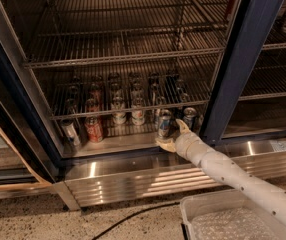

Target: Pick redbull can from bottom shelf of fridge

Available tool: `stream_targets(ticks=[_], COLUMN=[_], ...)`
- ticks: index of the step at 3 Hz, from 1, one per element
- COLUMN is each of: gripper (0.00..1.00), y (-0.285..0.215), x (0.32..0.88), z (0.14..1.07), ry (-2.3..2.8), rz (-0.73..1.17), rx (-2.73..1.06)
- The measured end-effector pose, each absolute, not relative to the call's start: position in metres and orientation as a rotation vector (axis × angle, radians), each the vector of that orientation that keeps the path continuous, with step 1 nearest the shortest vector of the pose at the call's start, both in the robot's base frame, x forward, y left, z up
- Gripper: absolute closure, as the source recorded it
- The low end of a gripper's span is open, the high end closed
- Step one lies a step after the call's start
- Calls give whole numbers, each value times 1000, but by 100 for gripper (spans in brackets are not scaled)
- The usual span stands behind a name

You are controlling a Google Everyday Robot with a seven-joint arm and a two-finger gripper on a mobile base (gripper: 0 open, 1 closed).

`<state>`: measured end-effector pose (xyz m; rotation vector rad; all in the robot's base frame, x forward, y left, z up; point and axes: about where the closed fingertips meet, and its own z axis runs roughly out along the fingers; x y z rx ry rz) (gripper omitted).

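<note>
Gripper (171,133) at shelf (118,143) front, fingers (166,145) spread around redbull can (164,123); contact unclear. Second from left: red can (94,128), label unreadable. Behind: can rows lost in shadow. Right: fridge (233,74) post. Below right: tray (193,210), cut off.
</note>
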<state>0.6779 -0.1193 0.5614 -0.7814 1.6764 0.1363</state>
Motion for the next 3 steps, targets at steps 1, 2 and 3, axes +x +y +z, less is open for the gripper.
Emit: stream_targets(ticks=[1,2,3], gripper=[30,29,30], y=[-98,-96,-95], x=[717,722,725], z=[553,551,550], ry=[1689,1693,1695], rz=[132,128,126], rx=[-771,-763,-754])
